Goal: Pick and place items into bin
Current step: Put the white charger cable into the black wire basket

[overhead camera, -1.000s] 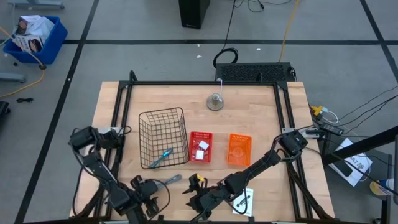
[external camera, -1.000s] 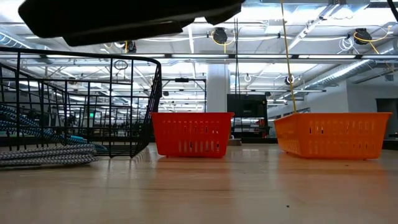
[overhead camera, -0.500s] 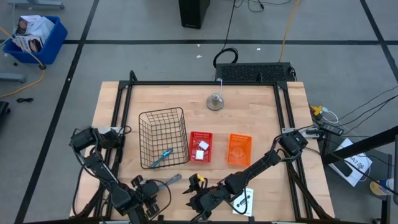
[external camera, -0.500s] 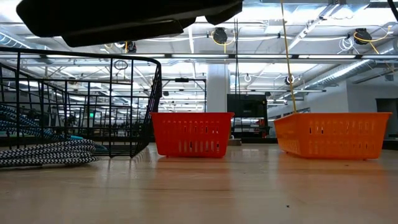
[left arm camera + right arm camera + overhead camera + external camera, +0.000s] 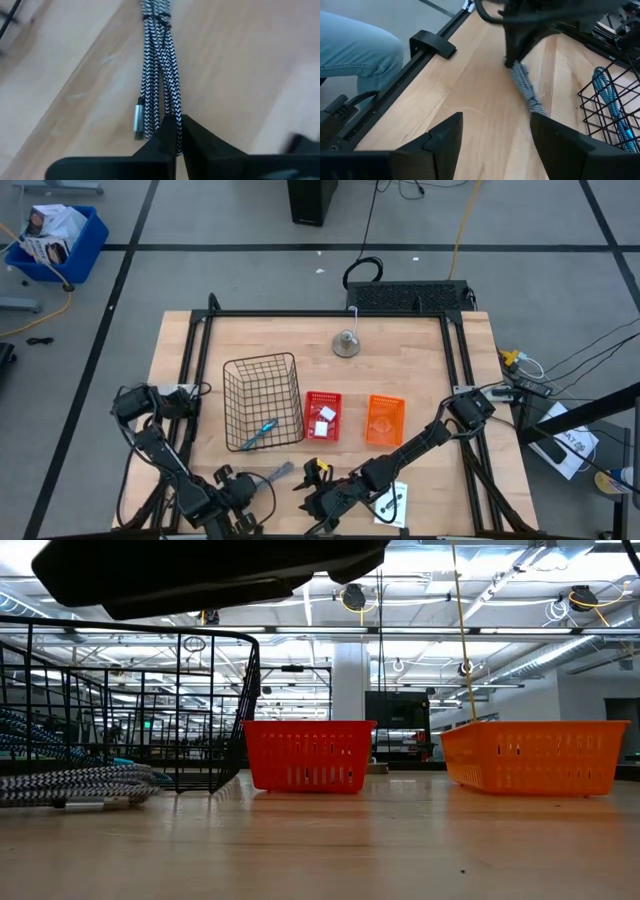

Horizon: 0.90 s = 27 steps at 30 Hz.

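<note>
1. The left end effector is lying low at the near edge of the wooden bench, its two dark fingers clenched on a black-and-white braided cable. The cable is folded into a bundle of woven strands that ends in a silver plug.
2. The right end effector is hovering just beside it, with its fingers spread and holding nothing.
3. A slim blue item is resting inside the black wire basket. A small white block is sitting in the red slotted plastic bin. A flat white packet with black marks is lying on the bench beside the right arm. The orange bin is standing to the right of the red one.
4. A second ago the left fingers were wide apart; they have since closed. In the low view, the cable bundle has shifted slightly and its grey plug is now showing beneath it.
5. The low view is showing only a dark underside of an arm across its top. The contents of the orange bin are hard to make out. A person's jean-clad leg is cut off at the frame edge.
</note>
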### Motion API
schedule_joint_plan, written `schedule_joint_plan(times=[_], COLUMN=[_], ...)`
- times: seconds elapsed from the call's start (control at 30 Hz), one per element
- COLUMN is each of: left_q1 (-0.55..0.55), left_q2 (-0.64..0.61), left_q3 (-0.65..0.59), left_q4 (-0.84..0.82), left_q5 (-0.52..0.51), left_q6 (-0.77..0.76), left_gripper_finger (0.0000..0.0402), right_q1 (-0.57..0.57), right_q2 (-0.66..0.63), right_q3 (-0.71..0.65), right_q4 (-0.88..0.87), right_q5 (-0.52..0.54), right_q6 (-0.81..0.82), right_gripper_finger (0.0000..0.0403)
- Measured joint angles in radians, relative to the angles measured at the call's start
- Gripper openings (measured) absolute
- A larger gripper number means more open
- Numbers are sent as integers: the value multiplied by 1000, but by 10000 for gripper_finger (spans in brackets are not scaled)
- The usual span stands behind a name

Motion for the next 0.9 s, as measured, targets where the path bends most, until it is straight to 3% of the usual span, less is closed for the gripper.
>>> schedule_joint_plan(times=[0.57,0.7,0.77,0.9], left_q1=[-5,-5,-5,4], left_q2=[-4,-4,-4,-5], left_q3=[199,249,277,321], left_q4=[-32,-103,-156,-254], left_q5=[-120,-153,-170,-195], left_q6=[203,230,231,243], left_gripper_finger=[12,8,13,7], right_q1=[-2,19,41,84], right_q2=[0,0,0,0], right_q3=[0,0,0,0], right_q4=[-53,-64,-65,-47], right_q5=[1,12,73,297], right_q6=[14,-13,-46,-130], right_gripper_finger=[224,224,223,215])
